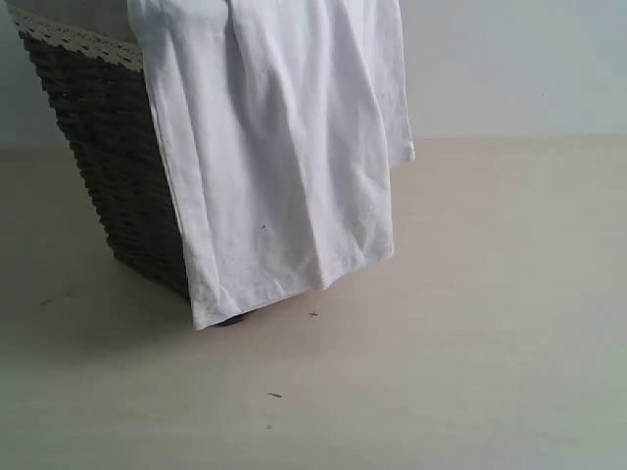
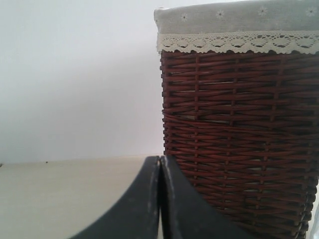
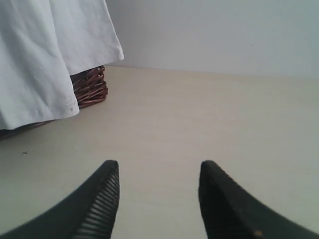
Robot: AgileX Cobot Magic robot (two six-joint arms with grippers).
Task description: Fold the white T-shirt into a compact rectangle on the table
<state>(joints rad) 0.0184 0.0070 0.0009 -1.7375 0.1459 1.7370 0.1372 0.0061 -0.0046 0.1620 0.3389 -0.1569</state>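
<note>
The white T-shirt [image 1: 279,157] hangs over the front of a dark wicker basket [image 1: 108,166], its hem reaching down to the pale beige table [image 1: 470,323]. Only plain white cloth shows. In the right wrist view the T-shirt [image 3: 45,55] drapes over the basket [image 3: 89,87] off to one side, and my right gripper [image 3: 159,167] stands open over bare table [image 3: 199,114] with nothing between its fingers. My left gripper [image 2: 160,158] is shut on nothing, its tips close beside the basket [image 2: 239,134]. Neither gripper shows in the exterior view.
The basket has a cloth liner with a white lace trim [image 2: 234,42] at its rim. A pale wall [image 1: 509,69] rises behind the table. A few tiny dark specks [image 1: 274,395] lie on the table in front of the basket.
</note>
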